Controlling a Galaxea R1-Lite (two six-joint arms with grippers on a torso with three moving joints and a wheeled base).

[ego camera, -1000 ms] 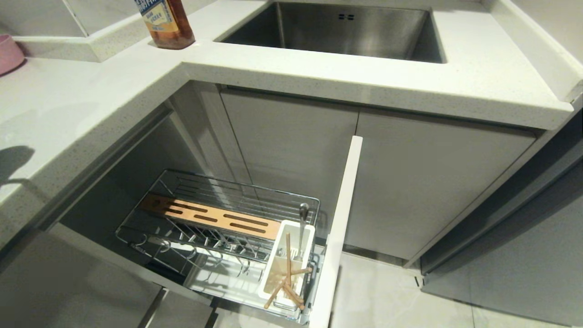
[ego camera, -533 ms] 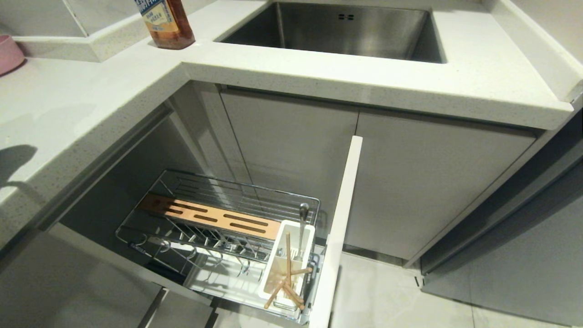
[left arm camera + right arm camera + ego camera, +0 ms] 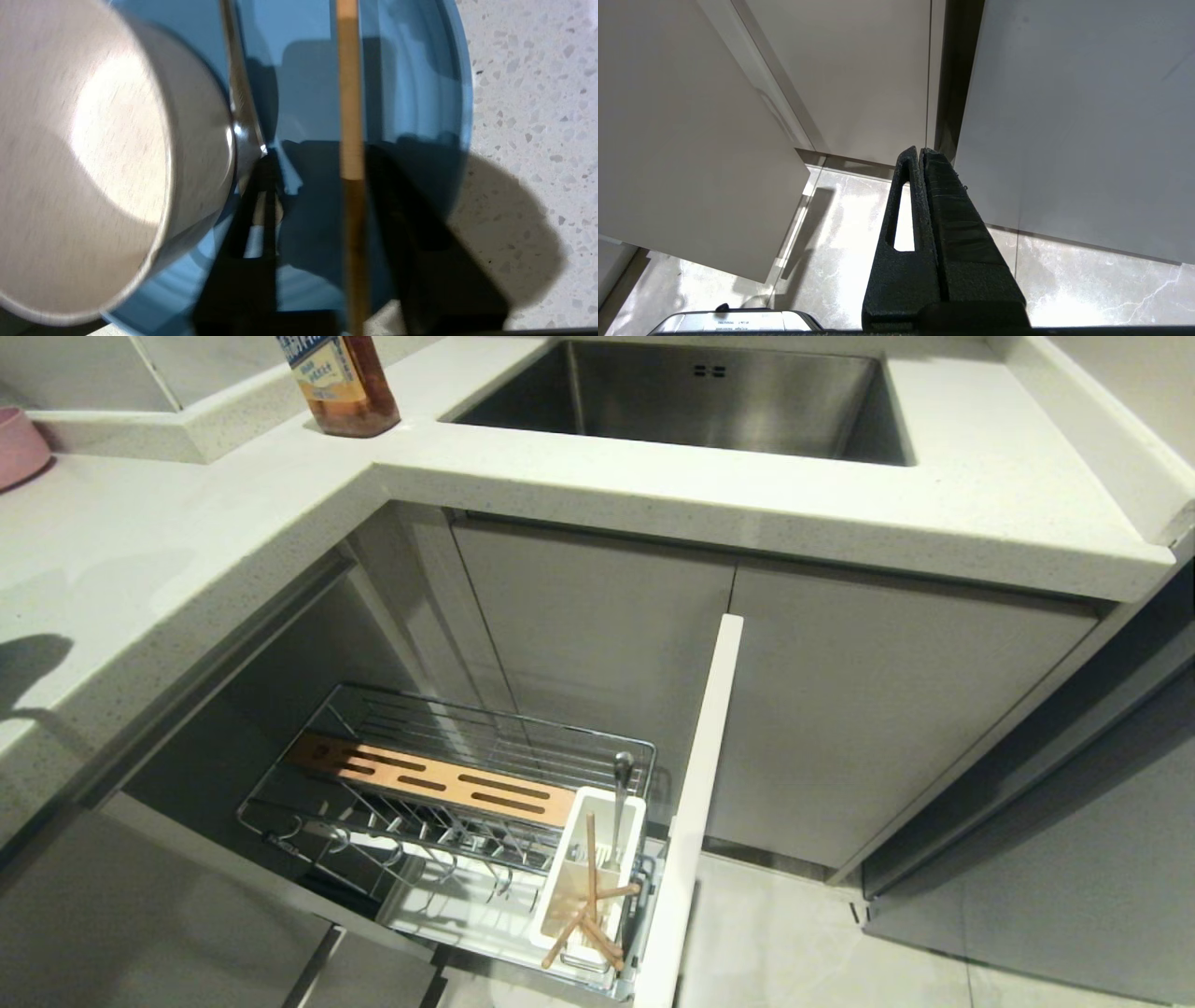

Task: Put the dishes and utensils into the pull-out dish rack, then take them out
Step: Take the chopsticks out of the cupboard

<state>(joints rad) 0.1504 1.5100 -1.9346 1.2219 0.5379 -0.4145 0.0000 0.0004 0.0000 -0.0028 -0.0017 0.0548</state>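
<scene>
Left hand (image 3: 317,224), fingers now parted, hovers over the plate (image 3: 411,84) on the bench (image 3: 528,93), about to grasp a chopstick (image 3: 349,93) beside the bowl (image 3: 93,154); loading still goes on.

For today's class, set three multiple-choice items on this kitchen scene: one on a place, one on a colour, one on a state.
1. Where is the white holder with the chopsticks?
A. in the sink
B. in the pulled-out rack
C. on the counter

2. What colour is the plate under the left gripper?
A. blue
B. red
C. green

3. How do the fingers of the right gripper stand?
A. wide apart
B. closed on a spoon
C. shut together, holding nothing

Answers:
1 B: the holder stands at the rack's end, beside the cabinet front.
2 A: the left wrist view shows a blue rim.
3 C: the fingers meet with no gap.
</scene>
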